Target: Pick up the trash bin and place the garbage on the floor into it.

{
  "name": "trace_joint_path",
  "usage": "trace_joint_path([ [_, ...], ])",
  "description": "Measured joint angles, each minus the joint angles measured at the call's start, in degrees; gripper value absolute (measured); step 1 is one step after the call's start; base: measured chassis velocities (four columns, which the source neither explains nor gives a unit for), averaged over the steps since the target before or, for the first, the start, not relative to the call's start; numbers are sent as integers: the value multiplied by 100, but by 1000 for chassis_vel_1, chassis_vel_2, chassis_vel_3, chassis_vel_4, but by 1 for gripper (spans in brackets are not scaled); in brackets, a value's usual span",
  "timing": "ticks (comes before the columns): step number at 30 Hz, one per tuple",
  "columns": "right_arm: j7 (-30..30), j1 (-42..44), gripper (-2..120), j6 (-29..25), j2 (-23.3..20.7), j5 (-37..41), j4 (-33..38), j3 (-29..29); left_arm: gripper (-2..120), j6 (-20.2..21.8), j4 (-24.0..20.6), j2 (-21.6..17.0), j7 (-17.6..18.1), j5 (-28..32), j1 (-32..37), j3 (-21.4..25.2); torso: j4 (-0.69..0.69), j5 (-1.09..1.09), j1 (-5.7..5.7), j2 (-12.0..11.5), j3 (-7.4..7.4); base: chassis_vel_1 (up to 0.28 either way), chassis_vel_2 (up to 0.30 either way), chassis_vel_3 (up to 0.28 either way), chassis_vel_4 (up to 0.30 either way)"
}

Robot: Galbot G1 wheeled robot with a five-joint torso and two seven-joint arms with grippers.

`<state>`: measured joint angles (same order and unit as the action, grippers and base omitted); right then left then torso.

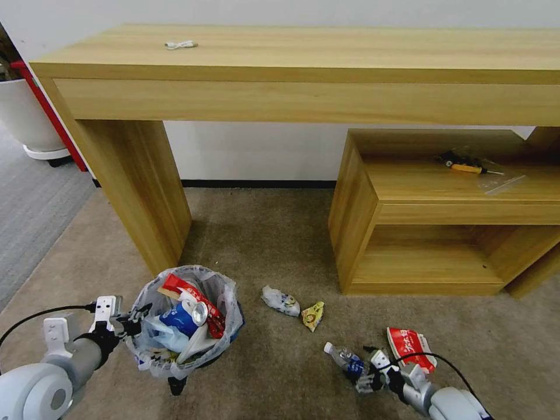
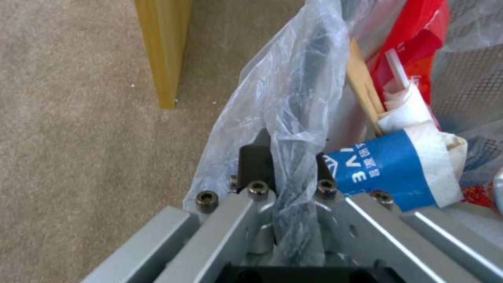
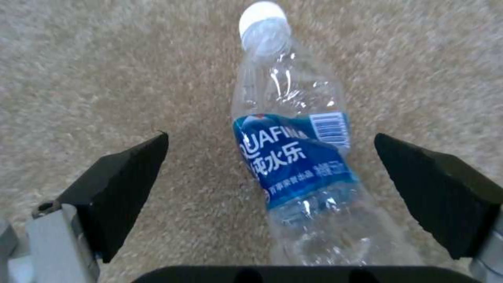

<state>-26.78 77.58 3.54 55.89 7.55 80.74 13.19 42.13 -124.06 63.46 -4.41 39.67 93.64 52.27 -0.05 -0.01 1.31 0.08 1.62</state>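
Observation:
The trash bin [image 1: 224,318], black with a crinkled plastic liner, is stuffed with a blue-white paper cup [image 2: 388,169], a red wrapper [image 2: 419,39] and a wooden stick [image 2: 361,86]. My left gripper [image 1: 137,318] is shut on its rim and liner [image 2: 293,98]. On the floor [image 1: 262,245] lies a clear bottle [image 1: 345,356] with a blue label [image 3: 293,157]. My right gripper [image 3: 271,137] is open, one finger on each side of the bottle, low at the carpet. More garbage lies nearby: a red-white carton [image 1: 411,347], a crumpled white wrapper [image 1: 280,300] and a yellow wrapper [image 1: 313,315].
A wooden desk leg [image 1: 146,192] stands just behind the bin. A low wooden shelf unit [image 1: 361,210] with a screwdriver [image 1: 466,168] stands at the right. Grey ribbed carpet [image 1: 29,204] and a white planter [image 1: 23,116] are at the far left.

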Motion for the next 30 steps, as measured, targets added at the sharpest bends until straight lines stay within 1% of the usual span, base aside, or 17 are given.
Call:
trace_joint_path([
  [1, -3, -102, 100, 2, 55, -6, -99, -50, 0, 0, -9, -16, 1, 17, -2, 0, 0, 2, 0, 0, 0, 0, 0, 0, 0],
  [4, 3, -320, 89, 5, 152, -5, -255, -148, 0, 0, -19, -53, 36, 76, -17, 3, 1, 1, 0, 0, 0, 0, 0, 0, 0],
  [5, 3, -320, 89, 5, 152, -5, -255, -148, 0, 0, -19, -53, 36, 76, -17, 3, 1, 1, 0, 0, 0, 0, 0, 0, 0],
  [7, 21, -423, 78, 6, 183, 2, -316, -201, 0, 0, -25, -70, 58, 115, -31, 3, 1, 1, 0, 0, 0, 0, 0, 0, 0],
  [8, 21, -423, 78, 6, 183, 2, -316, -201, 0, 0, -25, -70, 58, 115, -31, 3, 1, 1, 0, 0, 0, 0, 0, 0, 0],
  [10, 30, -464, 66, 22, 196, 16, -365, -234, 0, 0, -24, -83, 63, 136, -51, -10, 0, 1, 0, 0, 0, 0, 0, 0, 0],
  [11, 30, -464, 66, 22, 196, 16, -365, -234, 0, 0, -24, -83, 63, 136, -51, -10, 0, 1, 0, 0, 0, 0, 0, 0, 0],
  [14, 32, -492, 52, 16, 234, 26, -469, -254, 0, 0, 25, -103, 68, 141, -75, -34, 0, 0, 0, 0, 0, 0, 0, 0, 0],
  [15, 32, -492, 52, 16, 234, 26, -469, -254, 0, 0, 25, -103, 68, 141, -75, -34, 0, 0, 0, 0, 0, 0, 0, 0, 0],
  [17, 38, -519, 42, -23, 270, 33, -551, -254, 0, 0, 53, -131, 68, 157, -95, -55, 0, -2, 0, 1, 0, 0, 0, 0, 0],
  [20, 93, -515, 36, -51, 298, 44, -549, -239, 0, 0, 74, -158, 69, 174, -113, -71, 0, 1, 0, 1, 0, 0, 0, 0, 0],
  [22, 164, -448, 31, -59, 298, 109, -383, -149, 0, 0, 89, -169, 74, 186, -123, -90, 0, 4, 0, 0, 1, 0, 0, 0, 0],
  [23, 164, -448, 31, -59, 298, 109, -383, -149, 0, 0, 89, -169, 74, 186, -123, -90, 0, 4, 0, 0, 1, 0, 0, 0, 0],
  [26, 319, -370, 23, -66, 288, 273, 109, 110, 0, 0, 156, -204, 82, 188, -162, -144, 0, 2, 0, 0, 1, 0, 0, 0, 0],
  [27, 319, -370, 23, -66, 288, 273, 109, 110, 0, 0, 156, -204, 82, 188, -162, -144, 0, 2, 0, 0, 1, 0, 0, 0, 0],
  [28, 354, -373, 21, -43, 281, 378, 330, 199, 0, 0, 186, -217, 84, 187, -186, -160, -1, 2, 0, 0, 1, 0, 0, 0, 0],
  [30, 397, -480, 20, 45, 270, 591, 732, 279, 0, 0, 214, -221, 84, 187, -205, -172, -1, 0, 0, 0, 1, 0, 0, 0, 0],
])
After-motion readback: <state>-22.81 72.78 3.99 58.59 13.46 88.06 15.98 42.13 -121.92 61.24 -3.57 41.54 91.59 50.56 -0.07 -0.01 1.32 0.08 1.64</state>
